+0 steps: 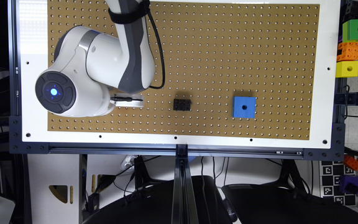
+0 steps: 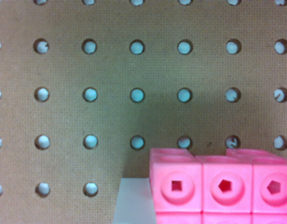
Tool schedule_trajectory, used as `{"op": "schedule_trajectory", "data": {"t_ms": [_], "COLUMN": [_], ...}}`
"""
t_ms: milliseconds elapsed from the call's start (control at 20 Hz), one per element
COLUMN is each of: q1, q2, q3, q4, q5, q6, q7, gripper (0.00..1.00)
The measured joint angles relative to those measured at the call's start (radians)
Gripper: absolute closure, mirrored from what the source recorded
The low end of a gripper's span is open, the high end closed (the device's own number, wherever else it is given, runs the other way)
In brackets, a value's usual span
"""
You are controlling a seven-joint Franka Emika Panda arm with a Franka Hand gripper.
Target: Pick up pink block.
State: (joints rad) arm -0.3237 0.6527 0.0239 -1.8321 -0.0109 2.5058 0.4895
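While the arm hung low at the exterior view's left, I saw the tool well apart from the black studded brick and the blue cube. On the wrist view, I judged I should finish closing on the pink block before lifting. It lay on the pegboard, between the tool's fingers, whose opening I could not tell.

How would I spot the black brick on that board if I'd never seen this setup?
Start at the brown pegboard inside the white frame. In its lower middle sits the black brick, between the white robot arm and the blue cube. It is small, dark and studded, while the cube is bigger, smooth, with one round hole.
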Motion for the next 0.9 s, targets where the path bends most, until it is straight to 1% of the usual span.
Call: {"op": "schedule_trajectory", "data": {"t_ms": [350, 450, 600, 900], "q1": [0.000, 0.000, 0.000, 0.000], "q2": [0.000, -0.010, -0.034, -0.106], "q3": [0.000, 0.000, 0.000, 0.000], "q4": [0.000, 0.000, 0.000, 0.000], "q5": [0.0000, 0.0000, 0.0000, 0.0000], "q6": [0.000, -0.005, -0.025, -0.098], "q7": [0.000, 0.000, 0.000, 0.000], "gripper": [1.00, 1.00, 1.00, 1.00]}}
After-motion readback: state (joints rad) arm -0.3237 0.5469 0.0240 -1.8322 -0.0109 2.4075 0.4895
